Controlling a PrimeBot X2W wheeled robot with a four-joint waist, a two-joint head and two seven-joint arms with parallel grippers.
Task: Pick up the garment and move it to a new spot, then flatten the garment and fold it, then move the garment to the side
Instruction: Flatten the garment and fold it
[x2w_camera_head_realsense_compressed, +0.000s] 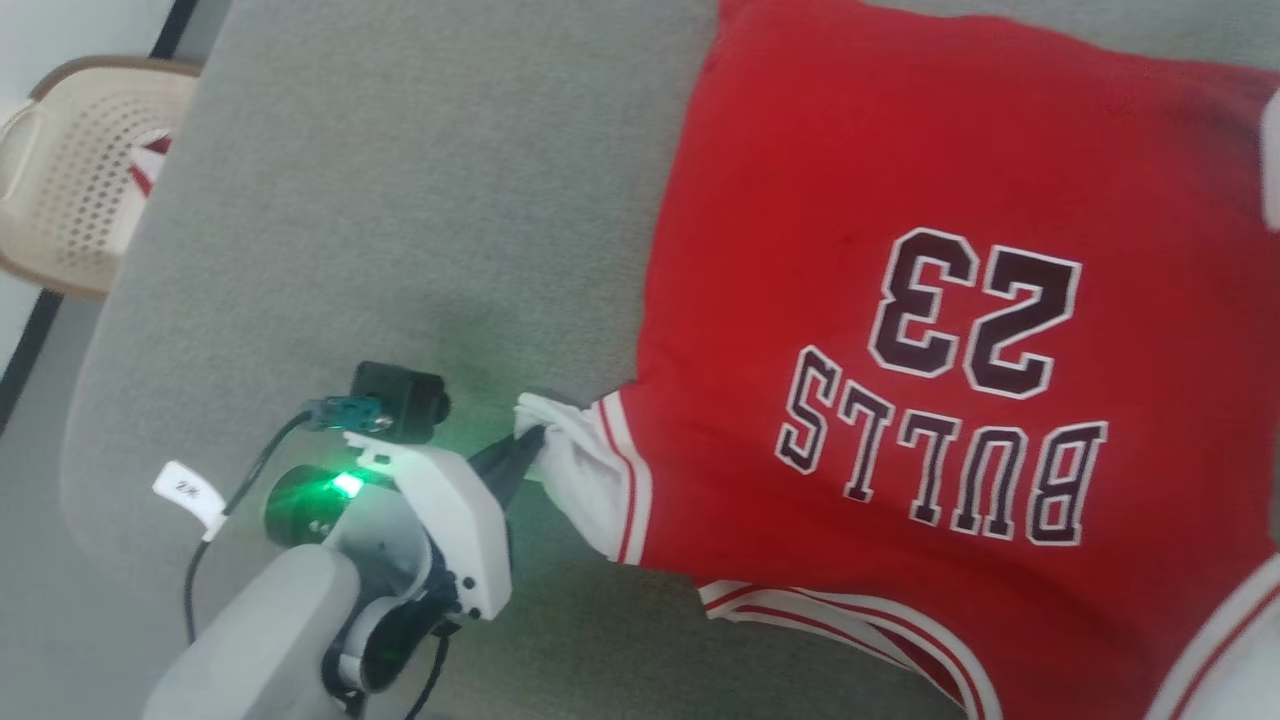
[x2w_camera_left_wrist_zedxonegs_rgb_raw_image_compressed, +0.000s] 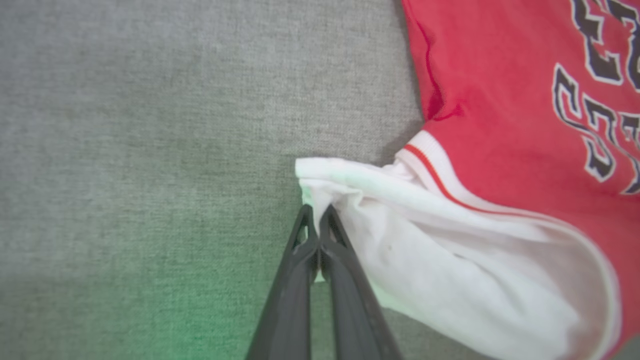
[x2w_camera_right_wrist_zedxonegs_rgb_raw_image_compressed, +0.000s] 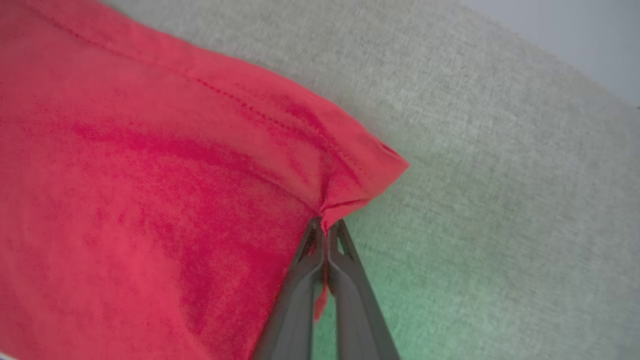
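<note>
**Item 1: garment** (x2w_camera_head_realsense_compressed: 900, 150). Red jersey, lettering and number 23 face up. It lay on the grey cloth-covered counter (x2w_camera_head_realsense_compressed: 400, 200), mostly spread, and took up the right part of the head view. The white sleeve (x2w_camera_head_realsense_compressed: 575, 470) was drawn out toward the robot's left. The striped trim (x2w_camera_head_realsense_compressed: 850, 620) at the near edge was creased and doubled under.

**Item 2: left hand** (x2w_camera_left_wrist_zedxonegs_rgb_raw_image_compressed: 316, 215). Fingers pressed together on the bunched outer edge of the white sleeve, low over the counter. This was judged a pinch for pulling the sleeve outward or lifting that side.

**Item 3: right hand** (x2w_camera_right_wrist_zedxonegs_rgb_raw_image_compressed: 325, 227). Fingers closed on the red hem corner (x2w_camera_right_wrist_zedxonegs_rgb_raw_image_compressed: 370, 175), with the cloth puckered at the tips and a scrap showing between the fingers. With two opposite points held, the cloth could be carried or tensioned without sagging at the middle.

**Item 4: surroundings.** A beige perforated basket (x2w_camera_head_realsense_compressed: 60, 200) stood off the counter's far left corner, well apart from the garment. It held a small red-and-white cloth (x2w_camera_head_realsense_compressed: 148, 160). A cable with a white tag (x2w_camera_head_realsense_compressed: 190, 492) hung by the left wrist.

**Item 5: obstructions.** Nothing stood between the hands and the open grey cloth left of the sleeve. The creased trim was judged the likeliest snag for flattening.
</note>
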